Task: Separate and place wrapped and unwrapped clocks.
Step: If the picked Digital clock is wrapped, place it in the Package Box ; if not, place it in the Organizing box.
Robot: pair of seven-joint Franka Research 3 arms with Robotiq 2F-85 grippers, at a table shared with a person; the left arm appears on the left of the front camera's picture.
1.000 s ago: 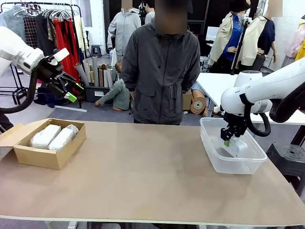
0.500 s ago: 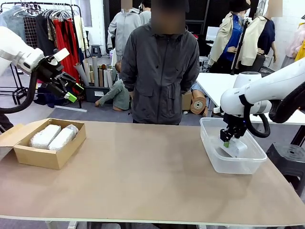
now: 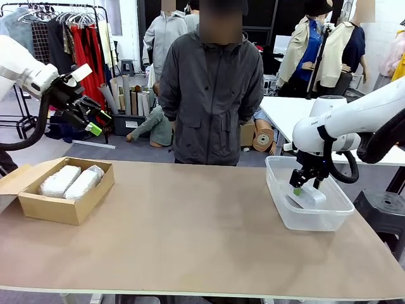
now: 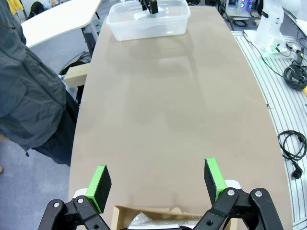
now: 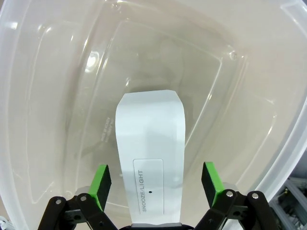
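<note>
Bare clock (image 5: pixel 151 153) lying in clear tub (image 3: pixel 281 212) between spread fingers of released right pincer (image 5: pixel 156 184); wrapped clocks (image 3: pixel 69 181) boxed at left desk end under open, empty left pincer (image 4: pixel 157 181); risk: fingers snagging clock or tub wall on lifting.

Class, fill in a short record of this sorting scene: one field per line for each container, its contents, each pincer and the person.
cardboard box: on the table's left side, open
box contents: two wrapped clocks, side by side
clear tub: on the table's right side
tub contents: unwrapped clock, lying on the bottom
left pincer: open, empty, raised above the box
right pincer: open, pads either side of the unwrapped clock, apart from it
person: standing at the far edge
</note>
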